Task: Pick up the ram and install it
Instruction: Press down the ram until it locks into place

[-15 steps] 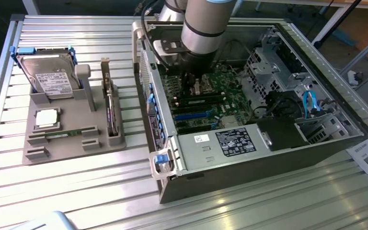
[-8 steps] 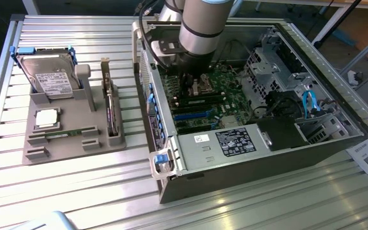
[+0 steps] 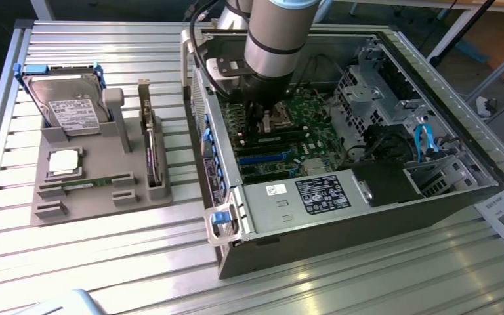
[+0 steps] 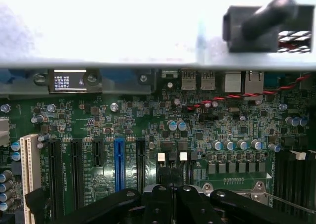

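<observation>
Gripper (image 4: 168,197) fingers closed, empty, over motherboard (image 4: 148,120) | ram (image 3: 90,183) on holder (image 3: 103,190)

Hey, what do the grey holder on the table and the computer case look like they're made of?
The grey holder looks like moulded or printed plastic: matte, uniformly grey, with blocky slots and no shine. The computer case looks like sheet metal: thin folded edges and a dull silvery sheen inside, darker outer panels. The slatted table appears to be brushed aluminium, pale with long reflective ribs.
</observation>
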You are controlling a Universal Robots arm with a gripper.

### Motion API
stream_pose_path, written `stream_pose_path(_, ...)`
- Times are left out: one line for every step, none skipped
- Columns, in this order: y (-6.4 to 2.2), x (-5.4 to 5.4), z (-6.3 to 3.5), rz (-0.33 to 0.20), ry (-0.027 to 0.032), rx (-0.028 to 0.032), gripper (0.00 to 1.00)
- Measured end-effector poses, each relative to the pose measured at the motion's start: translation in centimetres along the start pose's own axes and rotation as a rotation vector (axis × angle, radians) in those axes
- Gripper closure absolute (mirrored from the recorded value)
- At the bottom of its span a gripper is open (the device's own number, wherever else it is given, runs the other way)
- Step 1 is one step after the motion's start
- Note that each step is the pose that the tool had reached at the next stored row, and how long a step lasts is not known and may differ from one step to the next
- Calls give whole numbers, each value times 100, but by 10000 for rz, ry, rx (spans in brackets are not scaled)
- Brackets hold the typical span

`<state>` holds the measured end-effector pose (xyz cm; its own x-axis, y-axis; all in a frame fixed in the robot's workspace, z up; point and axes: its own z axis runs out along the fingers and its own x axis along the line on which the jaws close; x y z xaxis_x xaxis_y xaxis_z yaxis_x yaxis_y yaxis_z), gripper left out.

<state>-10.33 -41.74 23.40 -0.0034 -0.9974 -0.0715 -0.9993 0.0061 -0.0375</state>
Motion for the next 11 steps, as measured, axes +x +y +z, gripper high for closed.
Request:
stream_pose_path(0, 0, 0, 0, 0, 0, 90)
stream_pose_path(0, 0, 1, 0, -1, 0, 90)
stream_pose_path(0, 0, 1, 0, -1, 0, 90)
stream_pose_path(0, 0, 1, 0, -1, 1, 90)
stream_pose_path(0, 0, 1, 0, -1, 0, 90)
stream_pose_path(1, 1, 2, 0, -1, 1, 90)
stream_pose_path(1, 1, 2, 1, -1, 0, 90)
stream_pose_path(1, 2, 4, 2, -1, 1, 90)
stream_pose_path(1, 4, 5, 1, -1, 0, 90)
stream_pose_path(1, 5, 6, 1, -1, 0, 90)
stream_pose_path(1, 7, 9, 1, -1, 1, 90)
